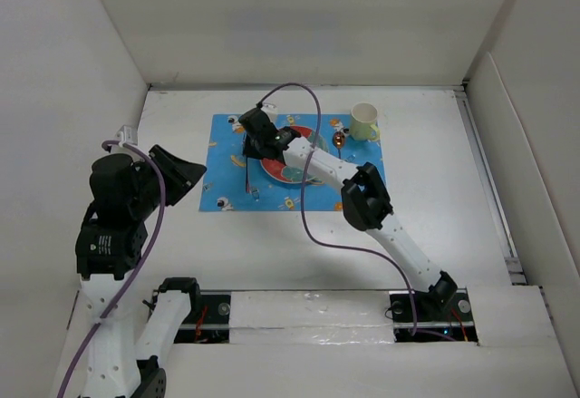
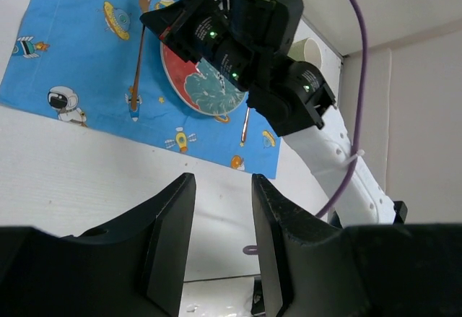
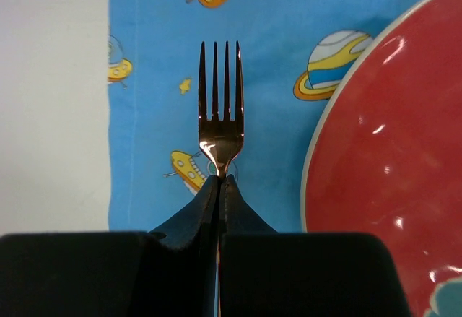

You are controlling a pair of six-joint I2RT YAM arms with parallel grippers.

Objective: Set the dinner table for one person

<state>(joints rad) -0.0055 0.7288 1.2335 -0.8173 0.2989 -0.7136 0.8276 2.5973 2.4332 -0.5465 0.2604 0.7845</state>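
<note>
The white dinner table (image 1: 435, 189) carries a blue space-print mat (image 1: 227, 158) with a red plate (image 1: 281, 169) in its middle. My right gripper (image 1: 251, 142) reaches over the plate's left side and is shut on the neck of a copper fork (image 3: 220, 107), tines pointing ahead, over the mat between its left edge and the plate (image 3: 390, 165). The left wrist view shows the fork (image 2: 137, 64) running along the mat left of the plate (image 2: 202, 93). I cannot tell if it touches the mat. My left gripper (image 1: 184, 176) is open and empty, raised near the table's left side.
A pale yellow-green mug (image 1: 364, 121) stands at the mat's far right corner, with a copper spoon (image 1: 338, 139) beside it. A thin copper utensil handle (image 2: 245, 126) lies right of the plate, partly hidden by the right arm. White walls enclose the table.
</note>
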